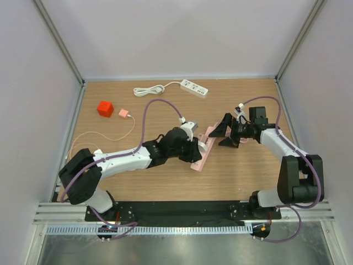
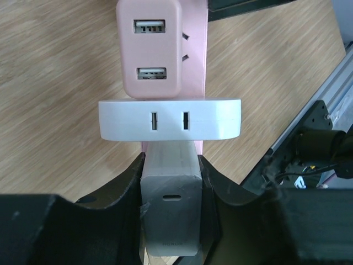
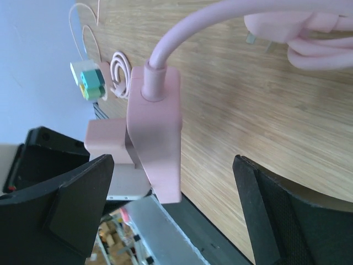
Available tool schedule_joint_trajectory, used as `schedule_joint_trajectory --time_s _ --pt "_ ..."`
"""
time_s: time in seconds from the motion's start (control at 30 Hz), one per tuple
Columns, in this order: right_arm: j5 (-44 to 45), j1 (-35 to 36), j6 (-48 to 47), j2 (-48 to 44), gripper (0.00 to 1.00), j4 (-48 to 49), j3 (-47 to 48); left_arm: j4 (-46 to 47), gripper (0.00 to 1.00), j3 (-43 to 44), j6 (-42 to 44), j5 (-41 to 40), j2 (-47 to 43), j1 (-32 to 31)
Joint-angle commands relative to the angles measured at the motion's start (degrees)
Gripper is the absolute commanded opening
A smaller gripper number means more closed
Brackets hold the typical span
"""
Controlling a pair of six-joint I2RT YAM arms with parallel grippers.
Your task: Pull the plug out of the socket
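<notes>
Pink socket strip [image 2: 194,33]: left gripper [image 2: 171,182] clamped on grey-white plug [image 2: 171,221]; right gripper [image 3: 174,187] spread wide near strip's corded end.

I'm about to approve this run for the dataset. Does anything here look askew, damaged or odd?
Nothing looks damaged or spilled. The pink power strip lies diagonally, with the left gripper shut on the grey charger plugged into it and the right gripper open at its cable end.
</notes>
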Motion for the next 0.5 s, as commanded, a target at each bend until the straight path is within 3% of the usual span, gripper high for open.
schedule_joint_trajectory --time_s 0.0,0.13,0.33,0.47 --pt "1.3 0.3 11.2 2.1 0.98 10.5 -0.2 13.4 0.00 3.1 -3.6 -0.6 0.6 0.2" --pt "4.2 0.8 17.3 4.2 0.98 19.3 0.1 15.0 0.00 3.9 -4.9 -0.1 2.1 0.1" --pt "8.6 5.1 18.7 6.5 0.95 19.8 1.6 16.7 0.00 4.9 -6.4 -1.3 3.5 0.1" --pt "10.5 6.2 18.4 6.4 0.82 19.1 1.7 16.7 0.00 5.3 -7.3 -3.5 3.6 0.1"
